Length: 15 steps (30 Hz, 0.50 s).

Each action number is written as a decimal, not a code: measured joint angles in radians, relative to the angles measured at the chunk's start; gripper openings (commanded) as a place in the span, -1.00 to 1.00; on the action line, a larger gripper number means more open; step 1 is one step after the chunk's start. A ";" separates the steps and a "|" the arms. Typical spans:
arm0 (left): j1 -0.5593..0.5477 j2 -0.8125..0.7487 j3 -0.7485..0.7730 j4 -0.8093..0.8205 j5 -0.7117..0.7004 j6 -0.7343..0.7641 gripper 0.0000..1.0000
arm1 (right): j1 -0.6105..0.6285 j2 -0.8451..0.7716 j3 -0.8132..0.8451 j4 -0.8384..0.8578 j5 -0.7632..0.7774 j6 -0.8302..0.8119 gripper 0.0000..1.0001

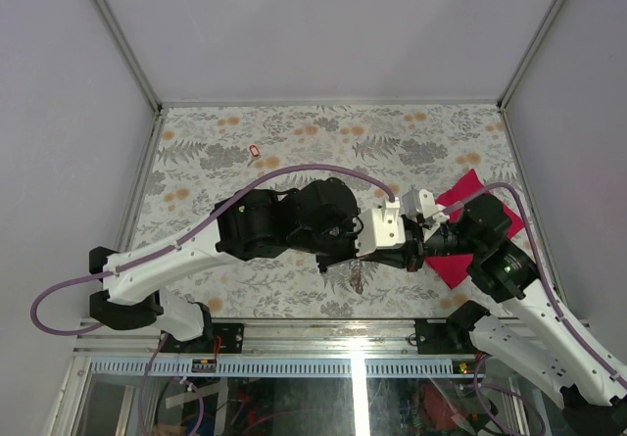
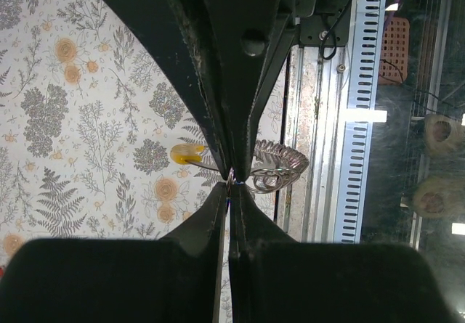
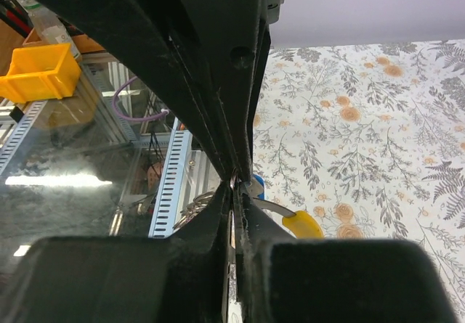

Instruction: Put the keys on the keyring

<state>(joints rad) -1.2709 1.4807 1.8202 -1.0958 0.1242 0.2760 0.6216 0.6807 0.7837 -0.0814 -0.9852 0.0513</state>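
Note:
My left gripper (image 1: 354, 256) and right gripper (image 1: 424, 241) meet tip to tip above the table's front middle. In the left wrist view my left gripper (image 2: 231, 186) is shut on the thin silvery keyring (image 2: 231, 176), with the right gripper's fingers (image 2: 240, 83) pinching it from the other side. In the right wrist view my right gripper (image 3: 234, 189) is shut on the same keyring (image 3: 233, 180). The yellow key (image 2: 185, 154) hangs at the ring, also seen in the right wrist view (image 3: 301, 223). The chain (image 1: 356, 277) dangles below. The red key (image 1: 255, 151) lies far back left. The black key is not visible.
A magenta cloth (image 1: 472, 193) lies under the right arm at the table's right side. The table's front metal rail (image 2: 363, 120) is close below the grippers. A small blue piece (image 3: 256, 185) shows beside the ring. Coiled silvery loops (image 2: 280, 169) hang off the chain.

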 measured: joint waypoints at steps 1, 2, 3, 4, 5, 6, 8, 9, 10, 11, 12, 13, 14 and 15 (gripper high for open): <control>0.000 0.000 0.000 0.000 -0.002 0.000 -0.95 | 0.000 0.000 0.000 0.002 -0.003 0.000 -1.00; 0.000 0.000 0.000 0.000 -0.002 0.000 -0.89 | 0.000 0.000 0.000 0.003 -0.005 0.002 -1.00; 0.000 0.000 0.000 0.001 -0.003 0.000 -0.84 | 0.000 -0.001 -0.001 0.005 -0.005 0.003 -1.00; 0.000 0.000 0.000 0.002 -0.003 0.000 -0.80 | 0.000 -0.002 -0.001 0.005 -0.005 0.003 -1.00; 0.000 -0.001 0.000 0.003 -0.002 0.000 -0.75 | 0.000 -0.004 -0.001 0.005 -0.004 0.004 -1.00; 0.000 -0.003 -0.002 0.006 -0.002 0.000 -0.69 | 0.000 -0.008 -0.001 0.005 -0.003 0.005 -1.00; -0.001 -0.016 -0.022 0.027 0.002 -0.001 -0.63 | 0.000 -0.015 -0.001 0.005 0.001 0.007 -1.00; -0.002 -0.026 -0.036 0.038 0.005 -0.001 -0.61 | 0.000 -0.018 -0.001 0.005 0.001 0.009 -1.00; -0.003 -0.040 -0.053 0.050 0.008 -0.002 -0.60 | 0.000 -0.021 -0.001 0.004 0.003 0.010 -1.00; -0.003 -0.056 -0.072 0.065 0.010 -0.002 -0.58 | 0.000 -0.024 -0.001 0.004 0.005 0.011 -1.00; -0.004 -0.074 -0.093 0.080 0.012 -0.005 -0.57 | 0.000 -0.027 0.000 0.004 0.005 0.011 -1.00; -0.004 -0.094 -0.113 0.095 0.015 -0.008 -0.56 | 0.000 -0.029 0.001 0.004 0.005 0.012 -1.00; -0.004 -0.114 -0.132 0.110 0.019 -0.010 -0.55 | 0.000 -0.031 0.002 0.003 0.006 0.013 -1.00; -0.004 -0.135 -0.153 0.127 0.024 -0.013 -0.55 | 0.000 -0.034 0.005 0.003 0.005 0.014 -1.00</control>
<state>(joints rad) -1.2751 1.3457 1.6676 -0.9684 0.1482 0.2630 0.6216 0.6472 0.7887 -0.0784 -0.9798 0.0654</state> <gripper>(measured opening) 0.216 0.011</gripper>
